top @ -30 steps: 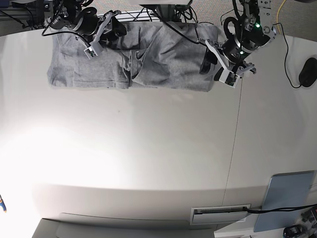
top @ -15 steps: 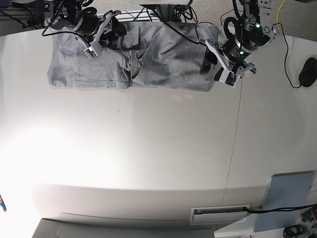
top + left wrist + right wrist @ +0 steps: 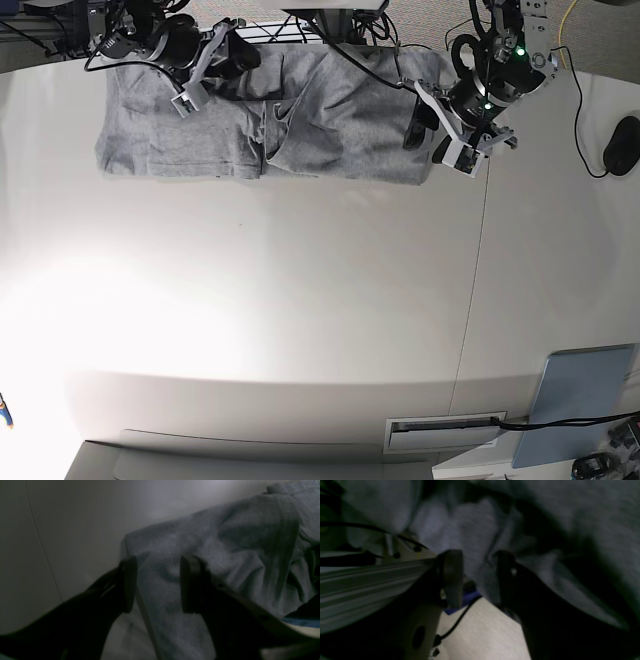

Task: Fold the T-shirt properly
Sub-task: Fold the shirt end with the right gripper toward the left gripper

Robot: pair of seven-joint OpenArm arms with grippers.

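Observation:
The heather-grey T-shirt (image 3: 330,130) lies crumpled along the far edge of the white table (image 3: 300,300), plain side up, with a bunched fold near its middle. My left gripper (image 3: 432,140) sits at the shirt's right end. In the left wrist view it (image 3: 158,585) is open, one finger on each side of the shirt's (image 3: 225,550) corner edge. My right gripper (image 3: 212,78) is over the shirt's upper left part. In the right wrist view it (image 3: 478,577) is open around a raised fold of the shirt (image 3: 475,527).
A black mouse (image 3: 622,145) and its cable lie at the right edge. A grey-blue panel (image 3: 580,390) stands at the front right. A seam (image 3: 475,290) runs down the table. Cables and arm bases crowd the far edge behind the shirt.
My right gripper has shifted slightly toward the far edge over the shirt. The left gripper and the shirt have not visibly moved.

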